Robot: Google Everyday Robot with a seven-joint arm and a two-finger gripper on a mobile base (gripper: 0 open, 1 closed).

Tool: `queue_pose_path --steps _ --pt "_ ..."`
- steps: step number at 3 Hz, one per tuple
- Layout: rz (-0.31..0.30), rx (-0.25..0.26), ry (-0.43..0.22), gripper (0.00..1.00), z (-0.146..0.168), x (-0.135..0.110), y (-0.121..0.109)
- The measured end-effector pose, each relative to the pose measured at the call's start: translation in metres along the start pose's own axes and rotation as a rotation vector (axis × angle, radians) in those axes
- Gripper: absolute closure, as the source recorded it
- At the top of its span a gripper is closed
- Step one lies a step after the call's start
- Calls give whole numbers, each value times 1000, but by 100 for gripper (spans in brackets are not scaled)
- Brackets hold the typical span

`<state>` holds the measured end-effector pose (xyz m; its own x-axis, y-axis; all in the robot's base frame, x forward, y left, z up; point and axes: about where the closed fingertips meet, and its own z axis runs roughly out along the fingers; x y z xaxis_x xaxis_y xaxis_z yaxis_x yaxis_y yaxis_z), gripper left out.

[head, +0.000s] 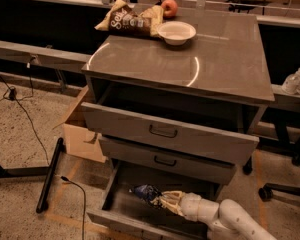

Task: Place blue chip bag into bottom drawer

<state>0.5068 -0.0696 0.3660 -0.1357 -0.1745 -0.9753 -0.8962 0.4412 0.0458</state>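
End effector [161, 199] is inside the open bottom drawer [121, 220], clenched on the blue chip bag [144, 191]. Bag sits just above the drawer floor, left of centre, under the middle drawer [190, 166]. Top drawer [200, 141] also pulled out. Tabletop [215, 64]: brown chip bag [130, 20], white bowl [176, 32], apple [169, 7].

Brown chip bag [130, 20], apple [169, 7] and white bowl [176, 32] sit on cabinet top [225, 59].
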Motion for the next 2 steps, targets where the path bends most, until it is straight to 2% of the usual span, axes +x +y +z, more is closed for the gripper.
queue_pose_path --steps 2 --pt "52 2 51 100 28 73 -6"
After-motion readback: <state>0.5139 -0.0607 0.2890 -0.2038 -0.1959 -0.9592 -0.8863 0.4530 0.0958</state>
